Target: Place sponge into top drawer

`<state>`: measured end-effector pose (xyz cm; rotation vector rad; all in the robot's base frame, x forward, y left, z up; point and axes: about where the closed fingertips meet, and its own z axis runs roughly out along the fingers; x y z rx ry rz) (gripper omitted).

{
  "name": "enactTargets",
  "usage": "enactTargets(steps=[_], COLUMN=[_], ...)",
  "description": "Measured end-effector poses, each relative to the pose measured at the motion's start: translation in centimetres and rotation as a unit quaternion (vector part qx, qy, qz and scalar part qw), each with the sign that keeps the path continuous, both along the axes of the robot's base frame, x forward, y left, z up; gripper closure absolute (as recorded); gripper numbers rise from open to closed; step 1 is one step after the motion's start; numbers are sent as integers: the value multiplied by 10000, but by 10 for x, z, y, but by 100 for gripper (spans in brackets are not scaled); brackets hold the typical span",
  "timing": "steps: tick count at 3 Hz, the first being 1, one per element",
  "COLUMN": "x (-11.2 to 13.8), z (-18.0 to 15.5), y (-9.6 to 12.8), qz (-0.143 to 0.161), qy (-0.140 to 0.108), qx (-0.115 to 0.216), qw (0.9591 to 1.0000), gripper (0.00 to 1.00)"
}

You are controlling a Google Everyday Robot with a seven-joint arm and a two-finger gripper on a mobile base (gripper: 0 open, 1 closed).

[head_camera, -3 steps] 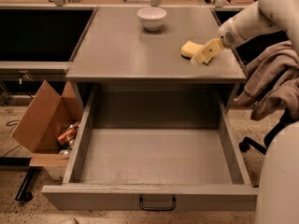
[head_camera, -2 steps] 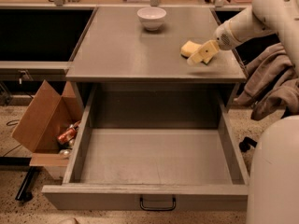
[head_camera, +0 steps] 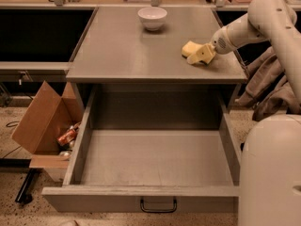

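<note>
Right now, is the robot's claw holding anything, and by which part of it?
I cannot tell. The cream-yellow claw is down on the grey cabinet top, up against the small pale-yellow foam sponge, but a grip doesn't show.

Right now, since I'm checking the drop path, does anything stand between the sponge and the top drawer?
Nothing visible does. The claw is at the sponge on the cabinet top, the top drawer stands pulled out below, and the white bowl sits farther back.
</note>
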<state>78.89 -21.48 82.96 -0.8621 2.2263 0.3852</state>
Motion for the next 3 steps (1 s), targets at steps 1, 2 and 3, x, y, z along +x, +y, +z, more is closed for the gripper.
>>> enactTargets(steps=[1,2,3], x=[0,-18,-59], z=[0,26,58], y=[0,21,46], qz=[1,415,918], qy=[-1,-192,-329], qx=[5,77,388], qw=[10000,9989,9945], gripper=[50,73,96])
